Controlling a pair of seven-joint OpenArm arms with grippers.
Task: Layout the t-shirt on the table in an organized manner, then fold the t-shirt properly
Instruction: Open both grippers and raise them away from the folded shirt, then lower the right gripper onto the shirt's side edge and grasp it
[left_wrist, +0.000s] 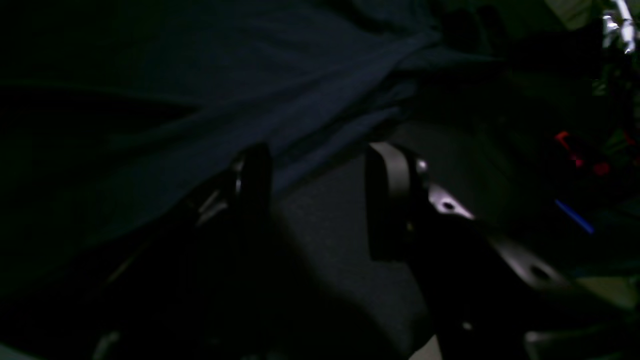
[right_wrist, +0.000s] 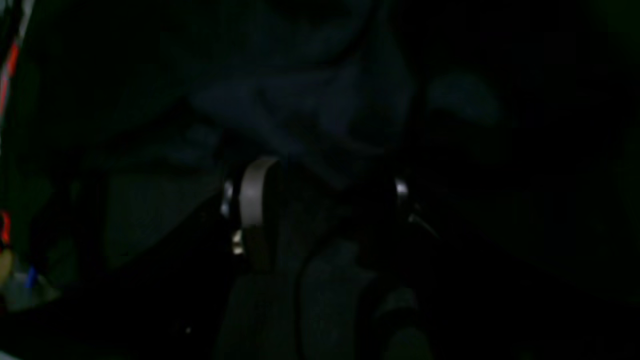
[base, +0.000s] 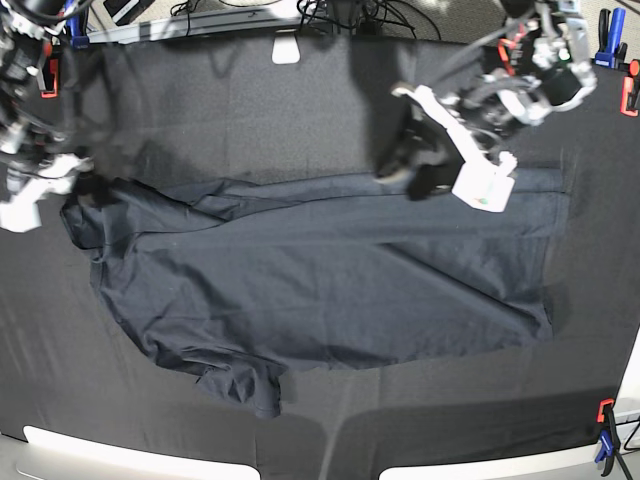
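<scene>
We find the t-shirt (base: 320, 285) spread on the table (base: 250, 110); left gripper (left_wrist: 317, 195) and right gripper (right_wrist: 320, 210) both released, grasping nothing.

Cables (base: 330, 12) and clamps (base: 607, 22) line the far edge.

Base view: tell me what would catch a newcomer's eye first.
The dark t-shirt sprawls across the middle of the black-clothed table, rumpled at its lower left. The left pincer hangs open over the shirt's upper edge, and the right pincer is at the far left end of the shirt.
</scene>
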